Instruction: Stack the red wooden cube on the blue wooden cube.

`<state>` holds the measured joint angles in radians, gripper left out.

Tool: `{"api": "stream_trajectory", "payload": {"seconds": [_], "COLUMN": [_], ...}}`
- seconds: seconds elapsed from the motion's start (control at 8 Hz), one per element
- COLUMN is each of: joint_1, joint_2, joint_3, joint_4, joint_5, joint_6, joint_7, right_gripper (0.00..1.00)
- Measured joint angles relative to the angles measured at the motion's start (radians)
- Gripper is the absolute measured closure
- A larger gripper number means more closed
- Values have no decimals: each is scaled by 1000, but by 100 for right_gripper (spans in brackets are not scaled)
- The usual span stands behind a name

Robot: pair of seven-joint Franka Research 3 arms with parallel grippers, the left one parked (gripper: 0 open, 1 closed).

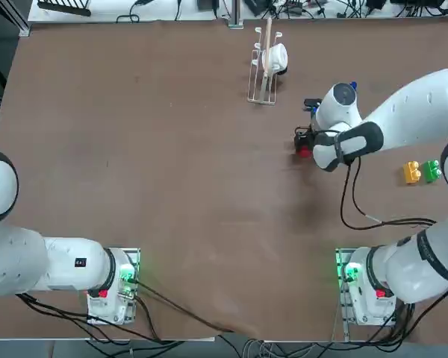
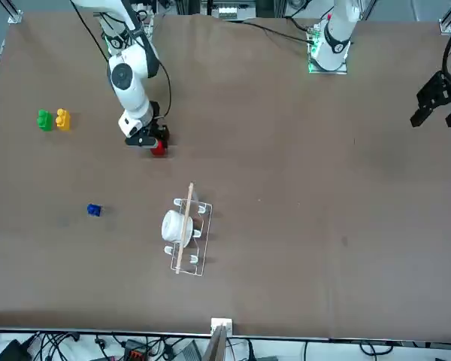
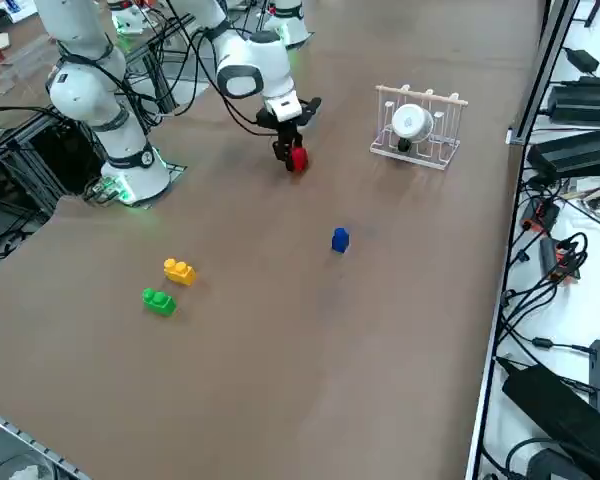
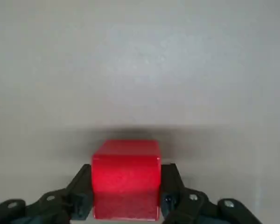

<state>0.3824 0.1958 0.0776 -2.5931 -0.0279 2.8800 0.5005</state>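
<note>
- As the wire rack (image 1: 263,95) makes a good landmark, all positions below are relative to it, with left/right being the robot's own.
- Right gripper (image 4: 126,191): on the robot-base side of the rack and a bit to its right. Fingers closed on the red cube (image 4: 126,182), one on each of two opposite sides.
- Red cube: same spot as the gripper, between the fingers. Its plain faces look square to them in the wrist view, with no obvious tilt. Dark shadow on the tabletop (image 2: 286,188) right by it. Can't tell whether its underside touches the surface.
- Blue cube (image 2: 94,210): on the tabletop, off to the right of the rack, well apart from it. The two cubes are apart too. From overhead, only a bit of blue shows past the right arm (image 1: 403,112).
- Orange studded block (image 3: 179,271): farther right than the red cube and closer to the robot bases than the rack is. Sits on the tabletop, studs up.
- Green studded block (image 3: 159,302): just beside the orange one, on the side away from the rack. Also studs up.
- White cup (image 3: 412,122): in the rack, lying on its side, to the right of the wooden bar (image 2: 184,229) that runs along the rack.
- Right arm: reaches in from the right-hand base, its wrist above the gripper, on the base side of the rack.
</note>
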Motion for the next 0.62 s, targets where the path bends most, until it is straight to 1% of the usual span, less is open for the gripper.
{"api": "stream_trajectory", "payload": {"seconds": [0.25, 0.38, 0.62], "joint_1": [-1, -7, -61], "joint_2": [-9, -24, -55], "joint_3": [-12, -25, -35], "joint_4": [36, 81, 258], "joint_5": [0, -1, -2], "joint_6": [-5, -54, -273], "joint_7": [-1, -8, -60], "right_gripper": [30, 30, 30]}}
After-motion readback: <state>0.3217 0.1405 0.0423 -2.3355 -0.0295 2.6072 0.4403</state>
